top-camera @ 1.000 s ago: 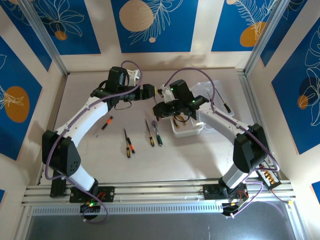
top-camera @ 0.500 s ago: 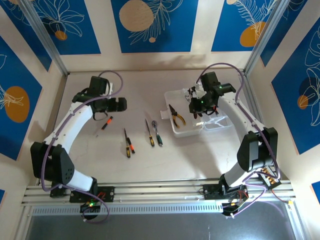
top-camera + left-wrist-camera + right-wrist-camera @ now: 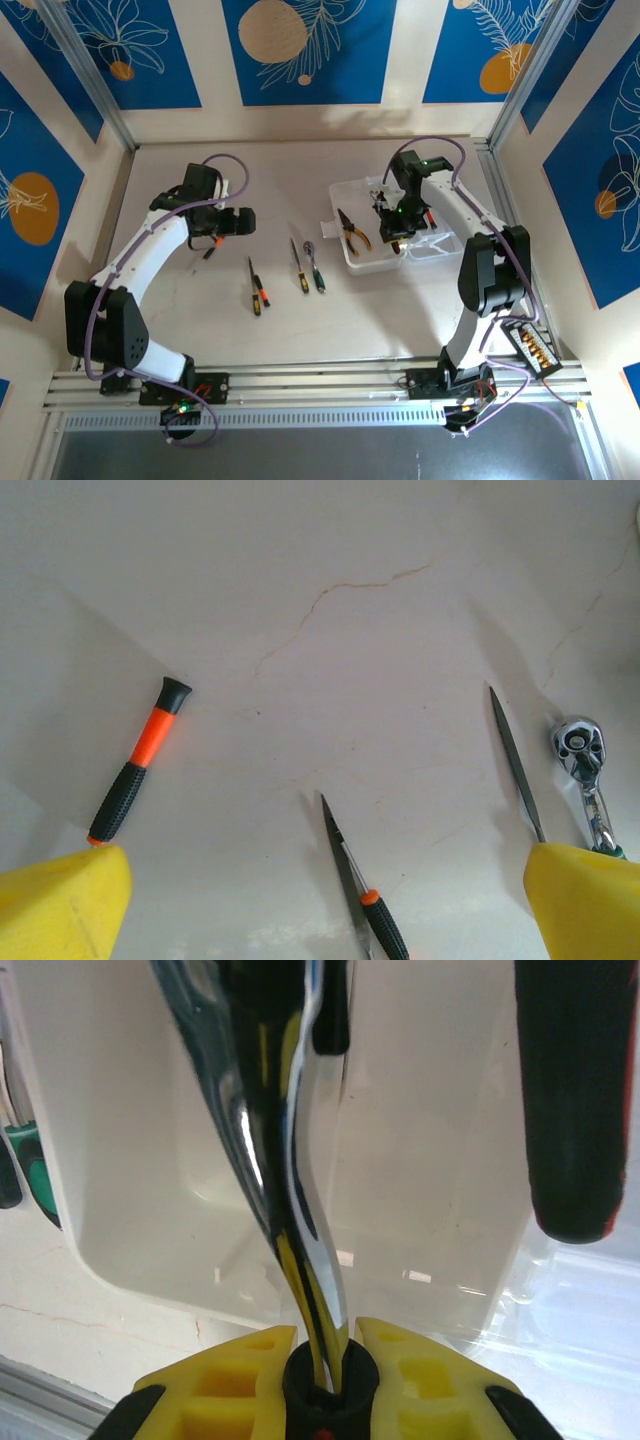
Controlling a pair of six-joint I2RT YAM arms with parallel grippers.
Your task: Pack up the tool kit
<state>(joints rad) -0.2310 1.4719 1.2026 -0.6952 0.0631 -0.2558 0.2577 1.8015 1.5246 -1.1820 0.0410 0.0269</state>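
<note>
l gripper wide open (over table); r gripper clamped on shiny tool above box.

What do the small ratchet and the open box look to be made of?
Small silver ratchet: polished, chrome-like metal, judging by its mirror glints. Clear rectangular box: probably glossy translucent plastic; milky see-through walls carry soft highlights.

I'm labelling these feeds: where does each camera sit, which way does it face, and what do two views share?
Top external: above, behind the bases, looking down on the table; both arms, left gripper, right gripper.
Left wrist: on that wrist, facing down at ratchet and screwdrivers; its yellow fingertips.
Right wrist: on that wrist, facing into the clear box; fingers shut on a black-handled tool.
Shared: the ratchet, in top and left wrist.
</note>
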